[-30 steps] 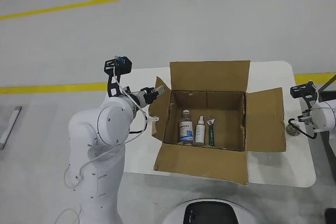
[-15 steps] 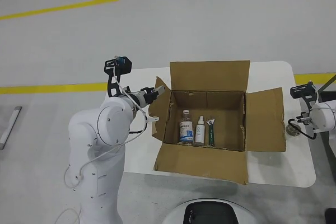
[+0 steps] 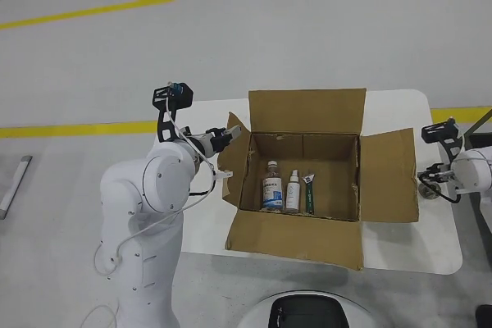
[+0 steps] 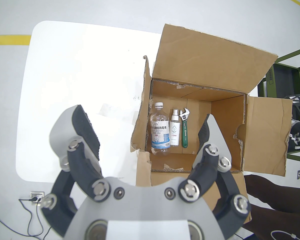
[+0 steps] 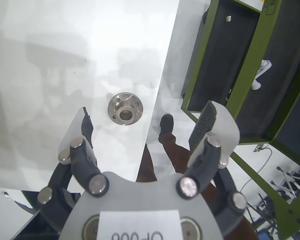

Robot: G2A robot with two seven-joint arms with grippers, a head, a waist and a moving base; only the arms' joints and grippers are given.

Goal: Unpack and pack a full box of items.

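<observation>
Wrench [image 3: 309,197] (flat), head toward far flap [image 3: 307,109]

Grey floor [image 3: 82,74], yellow lines [image 3: 66,129], green rack [image 5: 251,51]

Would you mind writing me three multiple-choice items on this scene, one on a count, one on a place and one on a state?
1. How many items lie in the cardboard box?
A. one
B. five
C. three

2. Where is the metal flange?
A. on the table, near its edge
B. inside the box
C. on the ground

3. What state is the left hand in?
A. shut on a box flap
B. open and empty
C. shut tight on nothing

Answers:
1 C: the bottle, spray bottle and wrench lie side by side on its bottom.
2 A: it sits on the white top, close to the edge and outside the box.
3 B: its fingers stand wide apart with nothing between them.
</observation>
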